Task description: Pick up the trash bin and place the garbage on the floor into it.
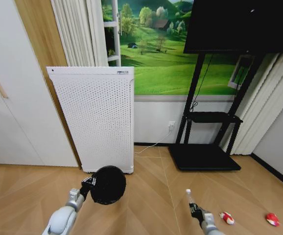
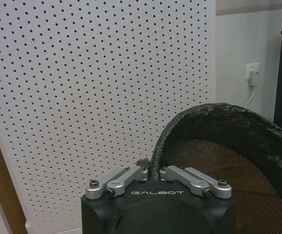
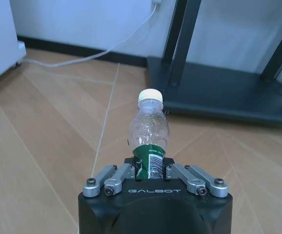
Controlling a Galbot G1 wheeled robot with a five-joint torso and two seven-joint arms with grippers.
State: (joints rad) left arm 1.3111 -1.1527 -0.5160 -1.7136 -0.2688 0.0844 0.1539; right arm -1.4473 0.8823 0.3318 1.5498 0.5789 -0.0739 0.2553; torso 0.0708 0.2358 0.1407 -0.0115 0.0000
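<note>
My left gripper (image 1: 89, 183) is clamped on the rim of the trash bin (image 1: 107, 184), which hangs off the floor in front of the white perforated appliance (image 1: 95, 117). From the head camera the bin is tipped so I look at a round dark face of it; I cannot tell for sure from that angle whether this is its mouth or its base. In the left wrist view the fingers (image 2: 131, 177) meet tight on the bin's black rim (image 2: 214, 111), and the mesh wall curves away to one side with the appliance's dotted panel close behind it.

My right gripper (image 1: 194, 208) is low and to the right, clenched around the clear bottle (image 1: 189, 196). The right wrist view shows the pads (image 3: 172, 170) pressing the green label, with the bottle (image 3: 149, 131) standing up out of the grip, white cap farthest from the wrist, above the wooden floor (image 3: 43, 146).

Two red-and-white wrappers lie on the floor at the near right: one (image 1: 226, 218) just beside my right gripper, the other (image 1: 272, 219) farther right, well apart from the first. Beyond them, against the far wall, stands the black TV stand (image 1: 205, 156), with a white cable (image 3: 111, 46) trailing along the floor from the appliance side towards the wall socket.
</note>
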